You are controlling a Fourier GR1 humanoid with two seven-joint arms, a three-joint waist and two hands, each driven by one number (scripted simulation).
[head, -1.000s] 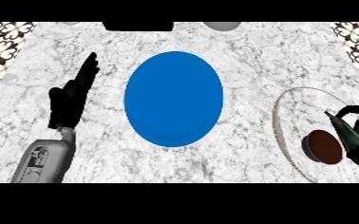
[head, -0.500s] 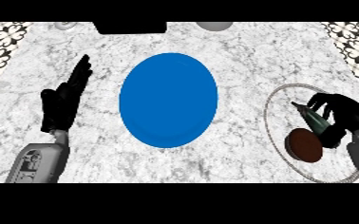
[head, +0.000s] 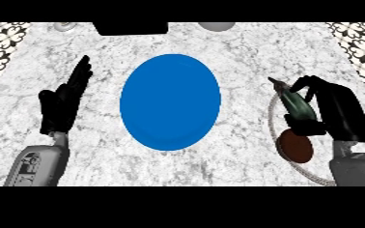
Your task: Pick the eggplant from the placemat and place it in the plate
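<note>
The blue plate (head: 170, 101) lies in the middle of the marble counter. At the right edge a round pale placemat (head: 274, 121) with a rope-like rim is partly hidden by my right arm. On it lies a dark brown disc; by it is the eggplant, with a green body and a stem end pointing up and left. My right hand (head: 335, 107) is at the green body, fingers and thumb curled round it. Left of the plate my left hand (head: 63, 104) rests open, fingers straight and pointing away, touching nothing.
A black object (head: 130, 28) sits at the counter's far edge above the plate, with a grey round thing (head: 217, 26) to its right and a small one (head: 64, 26) to its left. Patterned surfaces fill both far corners.
My right hand has come further in from the right edge and curled round the green eggplant. The eggplant and placemat now show further left. The left hand has kept its pose.
</note>
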